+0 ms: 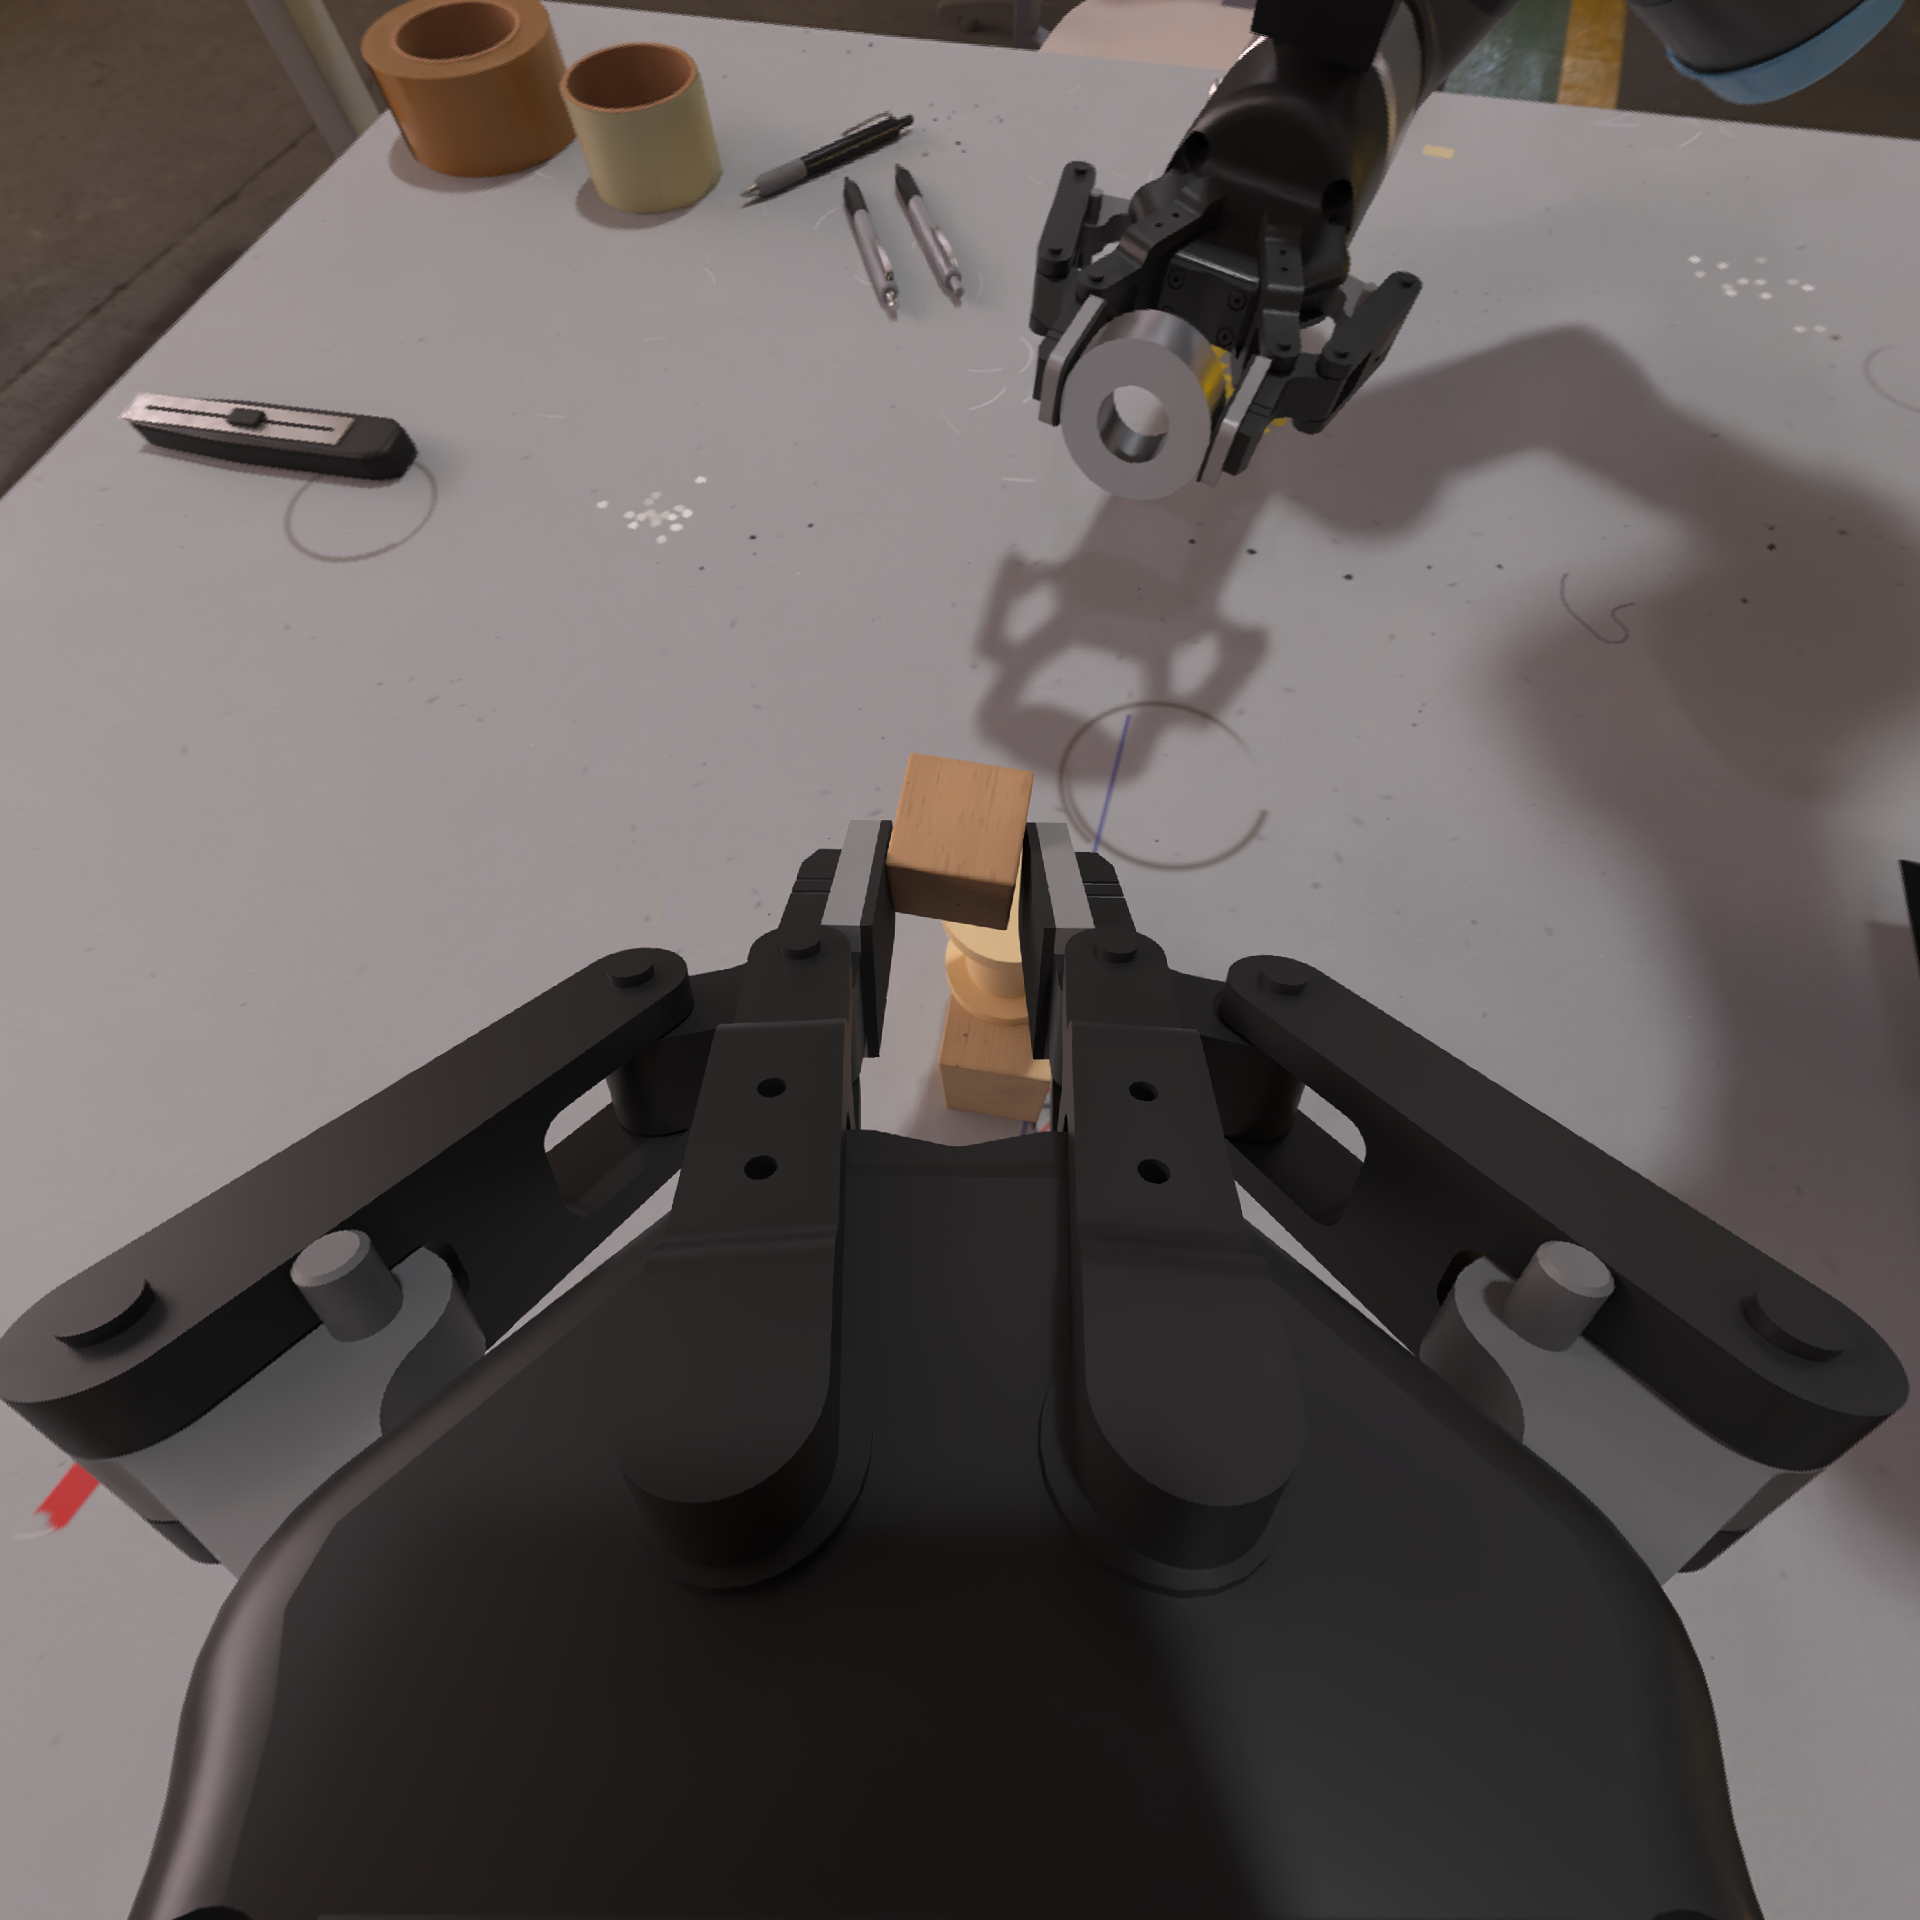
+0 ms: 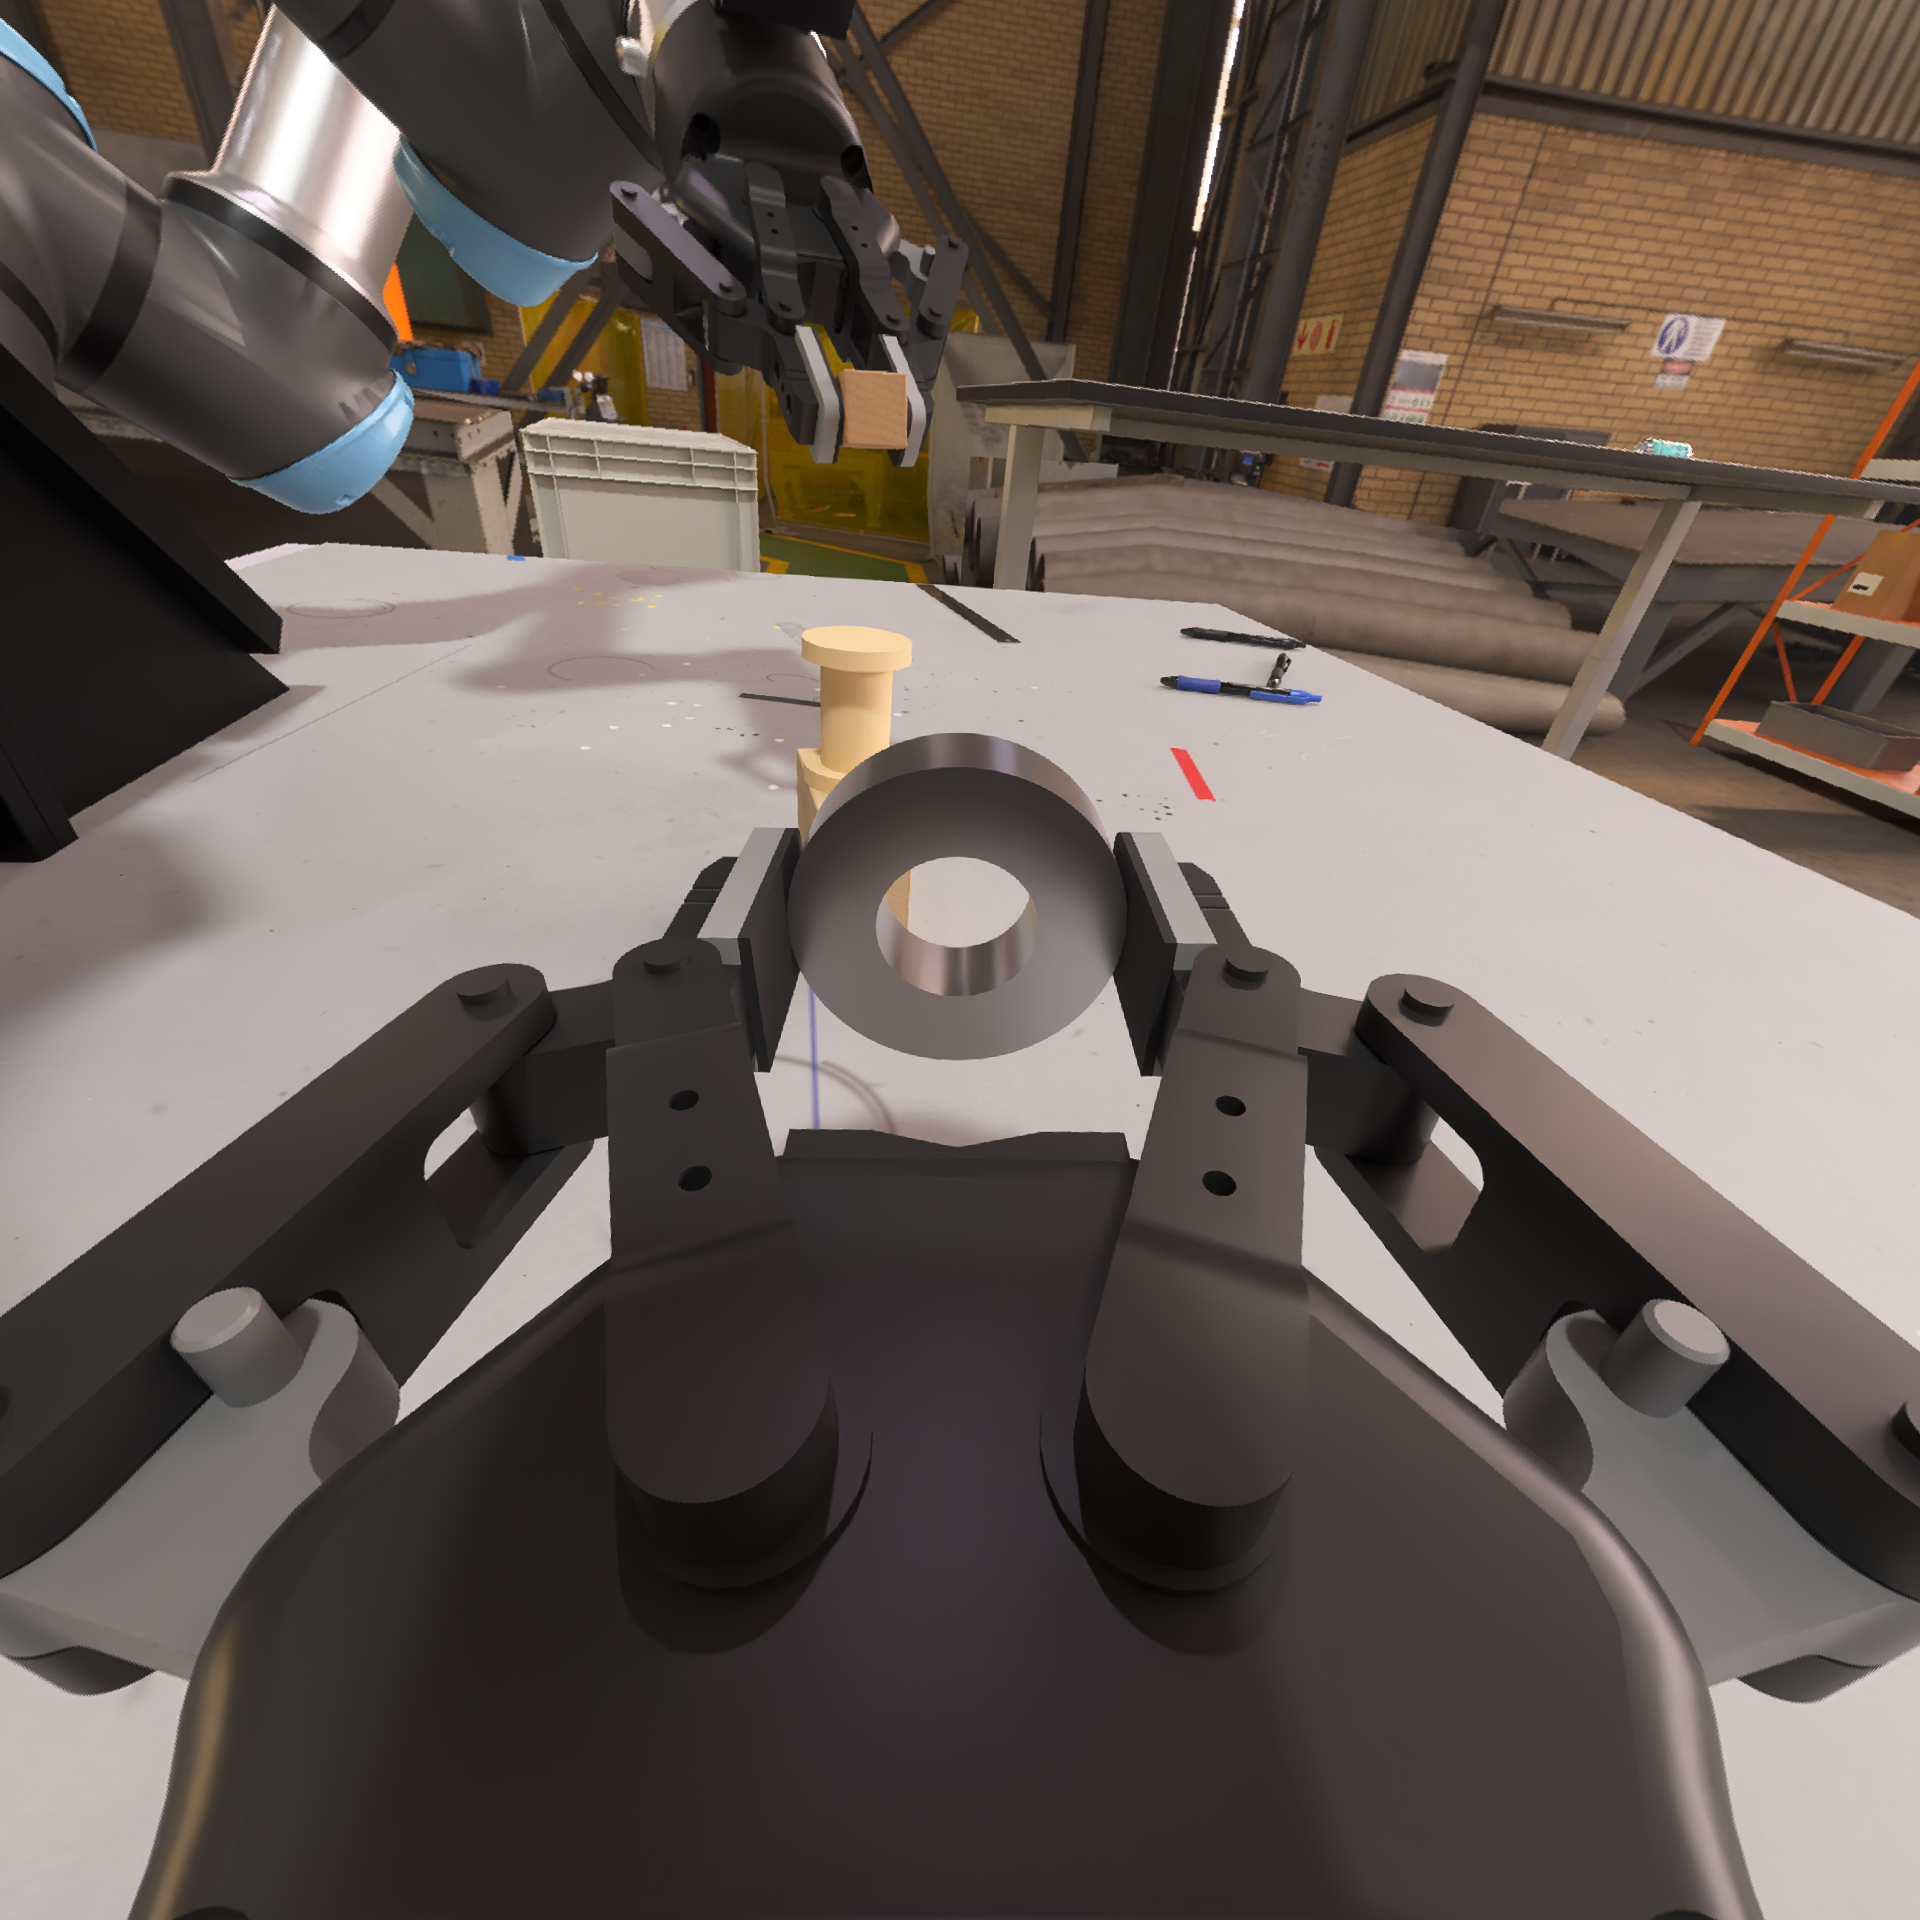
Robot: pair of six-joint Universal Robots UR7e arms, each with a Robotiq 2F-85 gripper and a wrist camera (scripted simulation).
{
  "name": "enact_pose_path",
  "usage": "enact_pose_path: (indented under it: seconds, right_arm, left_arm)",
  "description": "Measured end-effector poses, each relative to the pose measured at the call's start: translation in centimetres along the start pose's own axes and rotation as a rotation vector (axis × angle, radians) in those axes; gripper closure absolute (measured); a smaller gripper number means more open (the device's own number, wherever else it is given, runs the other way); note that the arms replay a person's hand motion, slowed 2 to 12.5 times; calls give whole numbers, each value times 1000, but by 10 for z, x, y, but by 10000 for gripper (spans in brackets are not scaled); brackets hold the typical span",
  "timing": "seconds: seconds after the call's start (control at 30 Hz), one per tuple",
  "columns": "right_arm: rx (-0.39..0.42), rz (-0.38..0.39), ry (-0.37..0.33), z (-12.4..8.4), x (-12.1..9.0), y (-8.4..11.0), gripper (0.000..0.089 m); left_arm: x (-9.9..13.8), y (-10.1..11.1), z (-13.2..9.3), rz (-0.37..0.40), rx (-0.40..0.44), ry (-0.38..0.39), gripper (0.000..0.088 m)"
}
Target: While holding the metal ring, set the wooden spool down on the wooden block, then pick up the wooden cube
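My left gripper point(image 1: 956, 878) is shut on the wooden cube point(image 1: 961, 842) and holds it high above the table; it also shows in the right wrist view point(image 2: 868, 416) with the cube point(image 2: 873, 408). Below it the pale wooden spool point(image 1: 982, 971) stands upright on the wooden block point(image 1: 992, 1075). In the right wrist view the spool point(image 2: 854, 691) rises behind the ring and the block is mostly hidden. My right gripper point(image 2: 956, 909) is shut on the grey metal ring point(image 2: 956, 899), held above the table; both show in the left wrist view point(image 1: 1138, 416).
On the grey table point(image 1: 520, 727) lie a utility knife point(image 1: 270, 436), several pens point(image 1: 883, 218) and two tape rolls point(image 1: 540, 94) at the far left. More pens point(image 2: 1242, 675) and a red tape mark point(image 2: 1193, 774) lie beyond the spool. A black box point(image 2: 104, 623) stands at left.
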State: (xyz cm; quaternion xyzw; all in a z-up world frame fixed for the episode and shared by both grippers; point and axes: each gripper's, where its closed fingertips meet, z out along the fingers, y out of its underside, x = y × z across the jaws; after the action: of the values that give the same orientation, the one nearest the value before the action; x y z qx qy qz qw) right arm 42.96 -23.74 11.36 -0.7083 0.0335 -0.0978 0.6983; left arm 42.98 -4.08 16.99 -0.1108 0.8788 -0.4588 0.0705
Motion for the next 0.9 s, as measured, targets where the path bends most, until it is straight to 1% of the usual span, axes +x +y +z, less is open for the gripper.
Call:
enact_pose_path:
  seconds: [0.13, 0.27, 0.6, 0.9]
  right_arm:
    - [0, 1, 0, 0, 0, 0, 375]
    - [1, 2, 0, 0, 0, 0, 375]
    - [1, 2, -1, 0, 0, 0, 375]
    - [1, 2, -1, 0, 0, 0, 375]
  left_arm:
    - [5, 0, 6, -10, 10, 31, 661]
    - [9, 2, 12, -10, 9, 47, 661]
    - [14, 9, 24, 9, -21, 61, 661]
    - [15, 11, 30, 11, -30, 76, 661]
